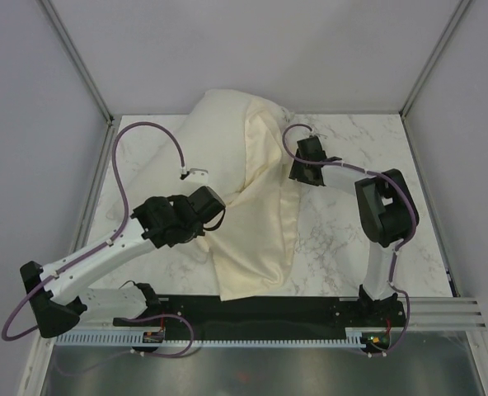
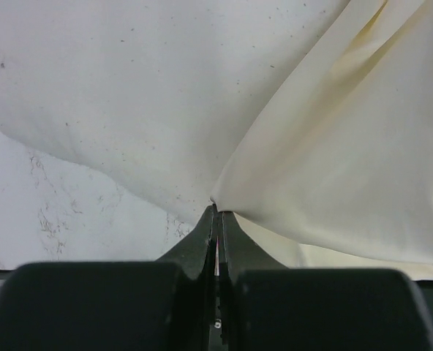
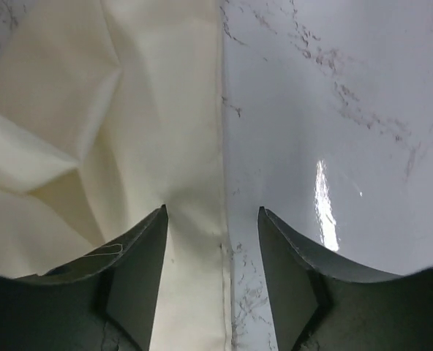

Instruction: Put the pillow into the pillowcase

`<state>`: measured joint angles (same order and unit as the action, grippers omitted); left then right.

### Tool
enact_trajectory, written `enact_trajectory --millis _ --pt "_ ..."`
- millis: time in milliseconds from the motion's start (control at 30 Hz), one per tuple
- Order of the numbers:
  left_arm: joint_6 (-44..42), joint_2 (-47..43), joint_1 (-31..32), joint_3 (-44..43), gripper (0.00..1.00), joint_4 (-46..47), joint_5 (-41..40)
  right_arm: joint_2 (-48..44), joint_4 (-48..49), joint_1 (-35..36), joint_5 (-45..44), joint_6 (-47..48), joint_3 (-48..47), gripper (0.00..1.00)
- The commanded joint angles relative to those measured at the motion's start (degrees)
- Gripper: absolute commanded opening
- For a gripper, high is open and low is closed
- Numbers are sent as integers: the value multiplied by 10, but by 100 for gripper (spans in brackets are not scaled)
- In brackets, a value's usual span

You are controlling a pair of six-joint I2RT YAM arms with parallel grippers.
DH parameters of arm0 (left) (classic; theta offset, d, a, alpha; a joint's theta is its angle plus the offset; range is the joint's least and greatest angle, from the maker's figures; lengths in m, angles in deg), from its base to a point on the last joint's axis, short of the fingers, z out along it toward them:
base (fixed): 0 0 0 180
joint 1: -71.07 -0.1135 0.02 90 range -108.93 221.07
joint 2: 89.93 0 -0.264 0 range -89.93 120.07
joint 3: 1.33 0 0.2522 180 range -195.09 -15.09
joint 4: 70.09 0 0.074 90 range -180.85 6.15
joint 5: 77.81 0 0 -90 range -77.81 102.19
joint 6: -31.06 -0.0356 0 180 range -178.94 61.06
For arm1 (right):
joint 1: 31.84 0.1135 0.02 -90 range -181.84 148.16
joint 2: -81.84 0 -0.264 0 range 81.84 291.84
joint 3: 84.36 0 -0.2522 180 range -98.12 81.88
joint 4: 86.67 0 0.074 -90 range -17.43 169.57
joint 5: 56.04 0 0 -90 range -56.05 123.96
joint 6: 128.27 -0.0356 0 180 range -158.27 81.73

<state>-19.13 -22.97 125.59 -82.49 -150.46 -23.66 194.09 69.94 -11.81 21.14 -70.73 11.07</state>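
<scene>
The plump off-white pillow lies at the back of the table, partly under the cream pillowcase, which drapes from it toward the near edge. My left gripper is shut on the pillowcase's left edge where it meets the pillow. In the left wrist view the closed fingertips pinch a fold of the pillowcase, with the speckled pillow beside it. My right gripper stands open at the pillowcase's right side. In the right wrist view it straddles the hemmed edge of the pillowcase, one finger over cloth, one over marble.
The white marble table is bare right of the pillowcase. Grey walls with metal posts enclose the left, back and right. A black base rail runs along the near edge, just below the pillowcase's lower end.
</scene>
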Motion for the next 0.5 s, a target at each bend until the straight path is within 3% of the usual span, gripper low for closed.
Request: enact_trajectory --millis 0,133,167,333,367,467 --pt "27 -26 2 1 2 -27 -38 32 -25 0 -9 7 -27 59" --pt "26 -10 2 -1 2 -26 -39 45 -26 1 4 6 -42 48" --pt "26 -8 3 -1 2 -26 -39 46 -24 1 8 7 -44 40" --pt "29 6 3 2 2 -24 -39 45 -42 -1 -8 12 -62 15" --pt "28 8 3 2 2 -22 -39 44 -50 -8 -27 11 -67 0" --pt "18 19 2 7 2 0 -31 27 -65 -46 -18 -5 -68 0"
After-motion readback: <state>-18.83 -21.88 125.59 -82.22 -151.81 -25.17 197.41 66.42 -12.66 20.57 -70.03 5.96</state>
